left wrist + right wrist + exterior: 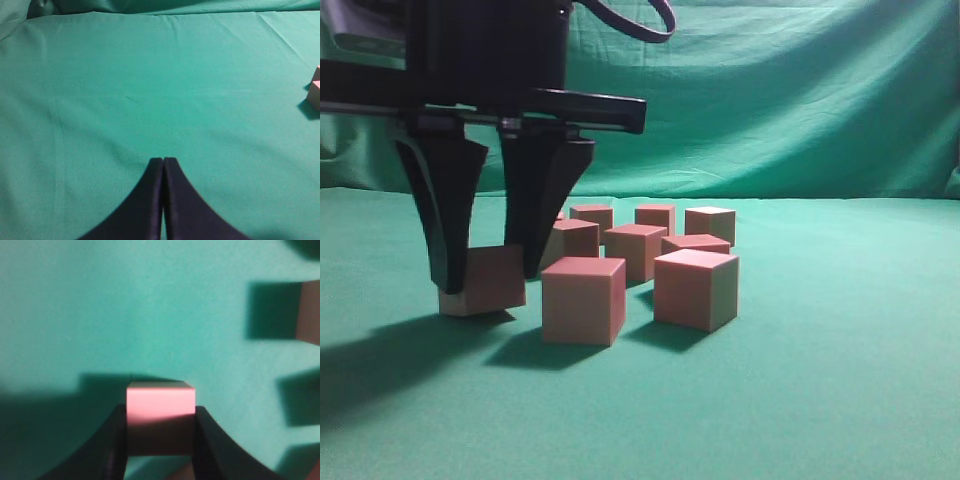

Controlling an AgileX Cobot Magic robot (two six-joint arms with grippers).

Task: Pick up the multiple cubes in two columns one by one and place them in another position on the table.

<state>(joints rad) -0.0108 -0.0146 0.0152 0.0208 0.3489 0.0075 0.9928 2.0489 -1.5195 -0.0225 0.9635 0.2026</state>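
Observation:
My right gripper (485,278) reaches down at the left of the exterior view, shut on one reddish-pink cube (490,283). That cube sits slightly tilted, at or just above the green table (800,400). In the right wrist view the same cube (160,400) is clamped between the dark fingers of the right gripper (160,412). Several more cubes (583,300) stand grouped just to its right, the nearest (696,288) in front. My left gripper (163,160) is shut with nothing in it, over bare cloth, and a cube (315,92) shows at that view's right edge.
The green backdrop (770,100) hangs behind the table. Other cubes (307,310) cast dark shadows along the right edge of the right wrist view. Bare cloth stretches to the right and front of the group (840,330).

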